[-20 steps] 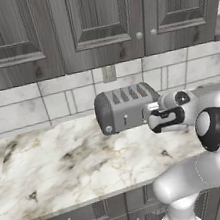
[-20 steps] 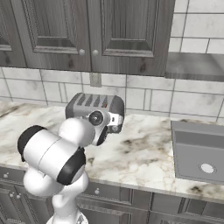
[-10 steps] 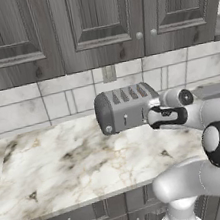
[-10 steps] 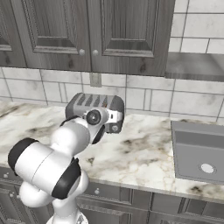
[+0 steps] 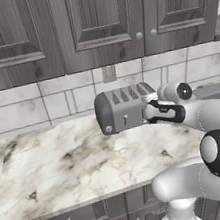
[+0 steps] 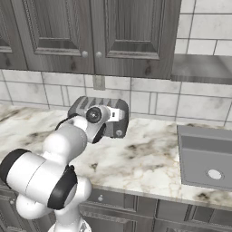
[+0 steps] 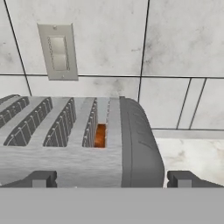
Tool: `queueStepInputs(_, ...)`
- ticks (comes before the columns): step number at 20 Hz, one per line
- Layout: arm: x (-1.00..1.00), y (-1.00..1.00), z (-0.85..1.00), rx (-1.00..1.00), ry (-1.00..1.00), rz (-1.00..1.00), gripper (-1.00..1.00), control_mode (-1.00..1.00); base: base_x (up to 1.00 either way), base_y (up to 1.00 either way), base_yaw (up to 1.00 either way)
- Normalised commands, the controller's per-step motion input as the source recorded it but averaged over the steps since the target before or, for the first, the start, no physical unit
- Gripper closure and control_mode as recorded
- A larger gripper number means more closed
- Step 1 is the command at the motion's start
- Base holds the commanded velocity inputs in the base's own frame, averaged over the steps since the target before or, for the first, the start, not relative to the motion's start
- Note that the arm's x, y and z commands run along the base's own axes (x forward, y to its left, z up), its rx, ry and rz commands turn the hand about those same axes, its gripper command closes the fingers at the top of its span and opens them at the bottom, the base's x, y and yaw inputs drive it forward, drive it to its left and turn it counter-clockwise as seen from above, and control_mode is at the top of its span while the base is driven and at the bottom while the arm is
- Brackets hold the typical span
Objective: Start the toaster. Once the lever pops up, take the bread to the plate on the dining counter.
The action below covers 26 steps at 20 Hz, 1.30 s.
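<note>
Hovering at the toaster's [image 5: 124, 109] right-hand end, the pincer [image 7: 111, 178] stands spread wide with nothing in it, one dark tip [image 7: 40, 179] low on either side of the hand view and the grey body dead ahead at twelve o'clock. The toaster sits on the marble countertop [image 5: 55, 166] against the tiled wall, its long axis running across the pincer's line from nine to three o'clock. The bread [image 7: 100, 135] is a brown sliver down in the slot nearest that end (I'd guess the start lever lies on the long front face just below the tips, though I cannot make it out).

The marble worktop [image 5: 56, 171] carries the toaster [image 5: 119, 109], seemingly against the tiled wall.
</note>
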Motion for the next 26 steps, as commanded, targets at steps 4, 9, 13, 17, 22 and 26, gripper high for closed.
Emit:
queueStepInputs(4, 0.00, 0.08, 0.04, 0.00, 0.00, 0.00, -1.00, -1.00, 0.00, 0.00, 0.00)
queueStepInputs(9, 0.00, 0.15, 0.00, 0.00, 0.00, 0.00, -1.00, -1.00, 0.00, 0.00, 0.00)
queueStepInputs(13, 0.00, 0.13, 0.00, 0.00, 0.00, 0.00, -1.00, -1.00, 0.00, 0.00, 0.00)
queueStepInputs(17, 0.00, 0.08, 0.02, 0.00, -0.01, 0.00, -1.00, -1.00, 0.00, 0.00, 0.00)
queueStepInputs(22, 0.03, 0.00, 0.01, 0.00, 0.00, 0.00, -1.00, -1.00, 0.00, 0.00, 0.00)
queueStepInputs(26, 0.10, 0.00, 0.00, 0.00, 0.00, 0.00, -1.00, -1.00, 0.00, 0.00, 0.00)
